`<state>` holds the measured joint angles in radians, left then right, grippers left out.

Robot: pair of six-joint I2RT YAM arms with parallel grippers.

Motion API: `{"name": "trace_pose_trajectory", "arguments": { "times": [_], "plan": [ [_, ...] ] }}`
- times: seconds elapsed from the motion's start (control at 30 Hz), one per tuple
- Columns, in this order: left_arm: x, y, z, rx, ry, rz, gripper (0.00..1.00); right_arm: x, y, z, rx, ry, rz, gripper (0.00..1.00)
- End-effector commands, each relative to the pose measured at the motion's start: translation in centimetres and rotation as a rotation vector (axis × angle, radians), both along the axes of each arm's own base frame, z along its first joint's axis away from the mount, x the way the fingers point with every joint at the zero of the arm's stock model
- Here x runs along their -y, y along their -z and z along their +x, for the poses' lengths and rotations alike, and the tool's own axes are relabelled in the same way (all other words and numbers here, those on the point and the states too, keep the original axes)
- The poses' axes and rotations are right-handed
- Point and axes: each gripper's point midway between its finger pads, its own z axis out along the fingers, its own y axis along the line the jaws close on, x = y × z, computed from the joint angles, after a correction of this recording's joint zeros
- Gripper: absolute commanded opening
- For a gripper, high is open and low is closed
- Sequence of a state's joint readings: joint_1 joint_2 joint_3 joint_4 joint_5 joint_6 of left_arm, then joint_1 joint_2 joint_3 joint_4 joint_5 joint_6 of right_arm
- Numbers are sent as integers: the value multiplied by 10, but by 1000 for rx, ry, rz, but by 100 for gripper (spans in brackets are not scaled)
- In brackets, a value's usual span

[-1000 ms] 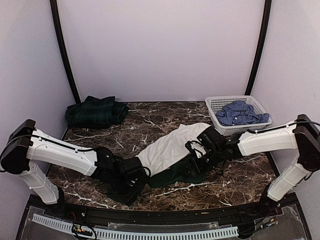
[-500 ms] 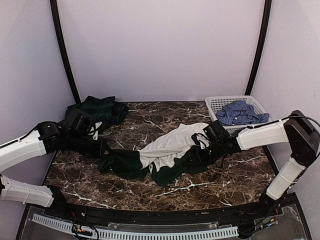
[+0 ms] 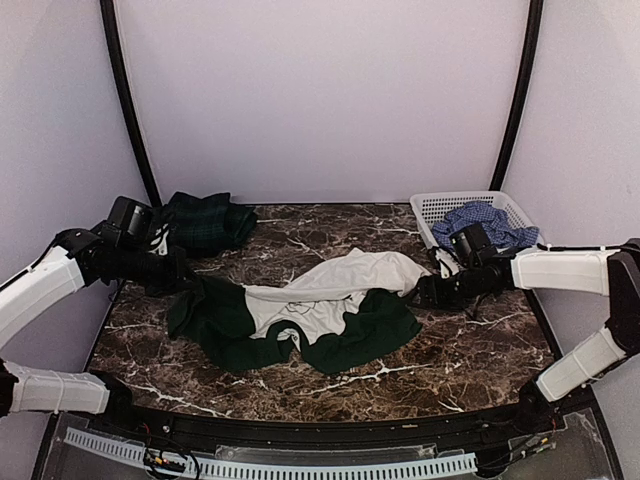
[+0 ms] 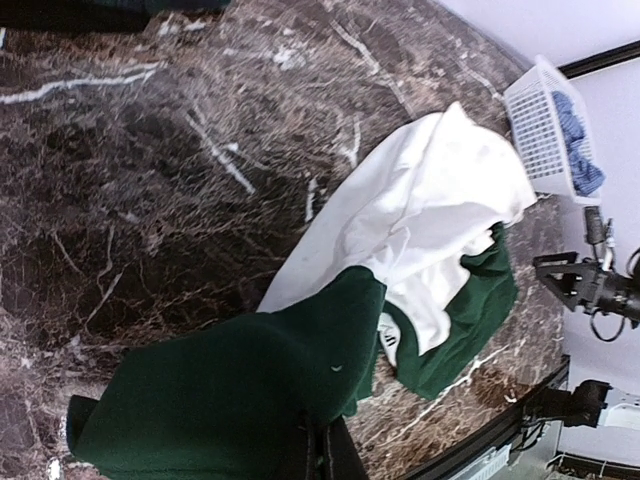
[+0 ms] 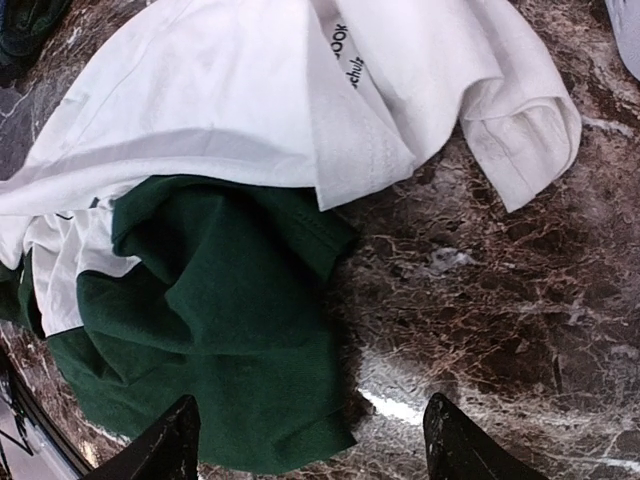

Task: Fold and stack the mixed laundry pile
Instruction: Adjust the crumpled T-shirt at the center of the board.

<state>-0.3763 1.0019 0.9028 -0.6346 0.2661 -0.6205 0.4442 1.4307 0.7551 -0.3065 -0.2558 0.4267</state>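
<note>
right claw [image 5: 310, 412] open near white-and-green garment [image 5: 230, 90], label [image 5: 333, 25] "ook"

Glossy marble table [image 3: 480, 350] — matt cloth garment [image 3: 330, 295]

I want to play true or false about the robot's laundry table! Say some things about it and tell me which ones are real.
1. The blue checked shirt lies in the white basket. True.
2. The right gripper is clamped shut on white cloth. False: its jaws stand open and hold nothing.
3. The left gripper is pinching a green part of the white-and-green garment. True.
4. The dark green plaid garment is in the basket too. False: it lies at the back left corner of the table, far from the basket.
</note>
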Motion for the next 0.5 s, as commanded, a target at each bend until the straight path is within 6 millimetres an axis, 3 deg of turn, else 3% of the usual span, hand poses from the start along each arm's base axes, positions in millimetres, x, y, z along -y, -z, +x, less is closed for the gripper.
{"name": "trace_pose_trajectory", "arguments": {
  "times": [0.0,0.13,0.2,0.23,0.3,0.43,0.47],
  "plan": [
    [-16,32,4,-95,-37,94,0,-11,-24,-6,57,-118,40,73],
    [-29,44,22,-97,-82,135,3,-15,-28,-14,41,-155,69,72],
    [-21,39,29,-50,-14,166,25,-13,-32,-18,48,-146,74,74],
    [-18,31,35,6,17,200,44,-13,-37,-19,56,-143,80,74],
    [1,12,39,118,103,237,63,-12,-45,-20,72,-137,93,75],
    [57,-19,32,247,297,220,74,-5,-52,-14,80,-103,104,75],
    [76,-14,27,245,361,229,74,-3,-55,-11,86,-90,110,76]
  ]
}}
